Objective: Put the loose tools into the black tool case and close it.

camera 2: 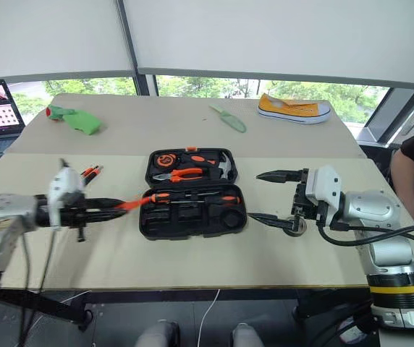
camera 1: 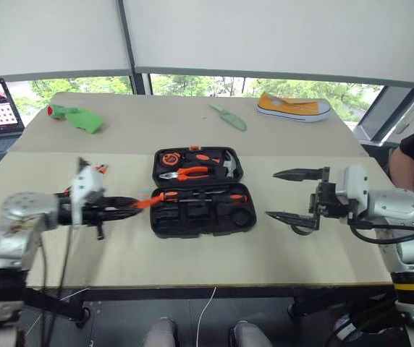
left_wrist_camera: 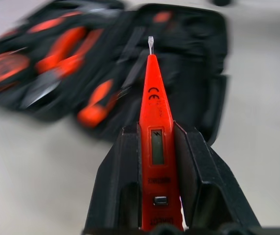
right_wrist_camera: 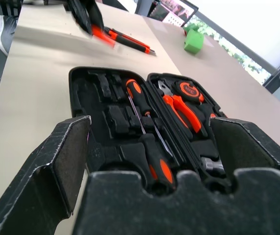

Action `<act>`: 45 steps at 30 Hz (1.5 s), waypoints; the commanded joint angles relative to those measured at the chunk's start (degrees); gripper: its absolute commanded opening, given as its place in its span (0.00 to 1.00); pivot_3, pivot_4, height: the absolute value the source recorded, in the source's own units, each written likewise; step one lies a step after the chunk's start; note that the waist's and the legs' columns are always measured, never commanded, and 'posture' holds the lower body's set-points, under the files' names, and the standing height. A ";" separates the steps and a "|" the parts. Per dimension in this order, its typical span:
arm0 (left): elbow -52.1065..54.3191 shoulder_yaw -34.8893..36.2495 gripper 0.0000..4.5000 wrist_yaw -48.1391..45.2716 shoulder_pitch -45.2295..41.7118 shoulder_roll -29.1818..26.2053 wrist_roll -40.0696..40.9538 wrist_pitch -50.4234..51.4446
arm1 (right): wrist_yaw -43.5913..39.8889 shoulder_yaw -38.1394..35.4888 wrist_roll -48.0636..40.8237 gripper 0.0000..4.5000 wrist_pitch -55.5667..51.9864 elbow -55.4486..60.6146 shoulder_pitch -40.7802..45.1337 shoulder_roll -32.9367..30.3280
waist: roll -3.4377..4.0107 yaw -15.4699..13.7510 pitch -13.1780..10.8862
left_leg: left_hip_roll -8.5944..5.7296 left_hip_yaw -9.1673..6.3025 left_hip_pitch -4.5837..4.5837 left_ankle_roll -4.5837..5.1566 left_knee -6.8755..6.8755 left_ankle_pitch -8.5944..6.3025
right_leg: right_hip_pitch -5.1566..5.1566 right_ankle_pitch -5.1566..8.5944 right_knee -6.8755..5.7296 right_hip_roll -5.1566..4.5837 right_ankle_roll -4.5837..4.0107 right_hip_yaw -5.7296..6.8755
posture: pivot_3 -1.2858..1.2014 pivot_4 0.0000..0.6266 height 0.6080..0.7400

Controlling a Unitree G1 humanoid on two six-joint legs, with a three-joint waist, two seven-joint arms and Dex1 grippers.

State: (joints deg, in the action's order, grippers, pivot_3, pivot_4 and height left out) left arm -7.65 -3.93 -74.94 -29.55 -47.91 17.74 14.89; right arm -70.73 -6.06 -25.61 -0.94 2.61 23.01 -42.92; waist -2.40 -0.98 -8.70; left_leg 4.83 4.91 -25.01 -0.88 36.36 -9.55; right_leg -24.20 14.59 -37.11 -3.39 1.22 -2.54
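Both eye views sit up high on the head, looking forward and down over the bench (camera 1: 192,267), with the open black tool case (camera 1: 201,202) mid-frame in each. Left wrist cam is super close, staring along its left claw (left_wrist_camera: 150,44) at the case filling the upper frame. Right wrist cam sits low behind the right claw (right_wrist_camera: 150,142), facing across the same case from the opposite side.

"CE" mark on orange tester screwdriver (left_wrist_camera: 155,127); other txt unreadable.
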 commanded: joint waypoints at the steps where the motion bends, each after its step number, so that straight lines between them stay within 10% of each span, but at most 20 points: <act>1: -4.35 -7.36 0.12 1.87 -7.96 4.08 -8.10 -2.23 | 0.42 -1.86 -1.15 1.00 -1.47 1.66 -0.57 -1.48 | 0.00 0.12 0.00 | 0.00 0.00 -0.04 0.01 0.06 0.00 | -0.01 -0.01 0.01 0.02 0.02 -0.01 | 0.52 0.24 1.00; 29: -18.30 -15.40 0.12 1.95 -14.39 12.13 -20.83 -8.81 | 4.89 -3.90 -1.95 1.00 -5.10 9.43 -8.76 -1.92 | 0.02 0.65 0.02 | -0.02 -0.11 -0.16 0.21 0.54 -0.10 | 0.10 -0.06 -0.05 0.03 0.28 -0.10 | 0.52 0.24 1.00; 36: -22.83 -6.02 0.73 4.74 -14.95 14.64 -13.53 -20.46 | 4.50 -3.75 -2.05 1.00 -5.42 9.42 -9.16 -2.08 | 0.01 0.56 0.01 | -0.02 -0.11 -0.19 0.21 0.55 -0.10 | 0.06 -0.06 -0.05 0.03 0.27 -0.10 | 0.52 0.24 1.00; 45: -23.67 0.20 0.68 1.78 -13.50 15.75 -5.86 -17.29 | 4.18 -3.55 -2.03 1.00 -5.92 9.06 -9.58 -2.14 | 0.01 0.34 0.01 | -0.03 -0.11 -0.22 0.21 0.58 -0.09 | 0.09 -0.07 -0.05 0.03 0.29 -0.09 | 0.52 0.24 1.00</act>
State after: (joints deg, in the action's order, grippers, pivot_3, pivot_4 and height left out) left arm -31.42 -4.70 -73.63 -43.43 -32.83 10.89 -2.52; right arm -66.41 -8.01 -26.09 -6.75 10.65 13.00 -44.39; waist -2.39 -0.64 -8.69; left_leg 4.79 4.79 -25.23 -0.68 36.96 -9.64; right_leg -24.10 14.52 -37.17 -3.37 1.52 -2.63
